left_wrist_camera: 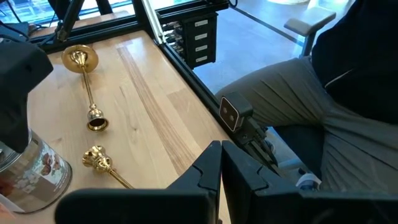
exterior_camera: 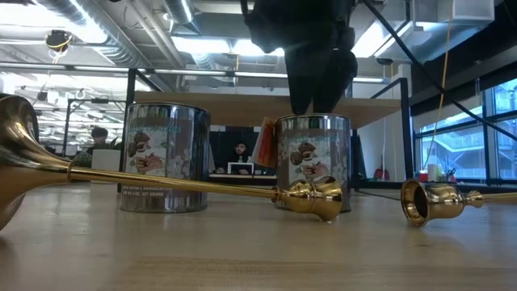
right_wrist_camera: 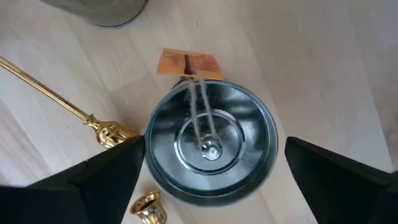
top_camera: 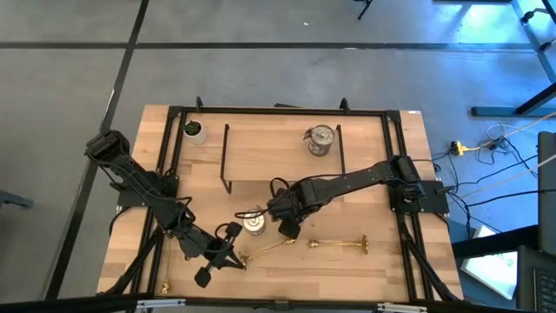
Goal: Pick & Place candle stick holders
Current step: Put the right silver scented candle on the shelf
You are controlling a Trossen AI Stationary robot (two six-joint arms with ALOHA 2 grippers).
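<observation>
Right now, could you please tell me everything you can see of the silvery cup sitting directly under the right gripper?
The silvery cup is a squat round tin of shiny metal, standing upright on the wooden table near its middle front. Its open top shows a bare metal floor with pressed concentric rings and a pale string fixed at the centre, leading over the rim to an orange paper tag. A printed picture label wraps its side. The open right gripper hangs above, its fingers on either side, not touching.

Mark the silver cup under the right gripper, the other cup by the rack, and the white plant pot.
silver cup [right_wrist_camera: 211, 146], right wrist view, inner base.
other cup [top_camera: 321, 140], high view, top.
white plant pot [top_camera: 194, 131], high view, rim.
</observation>
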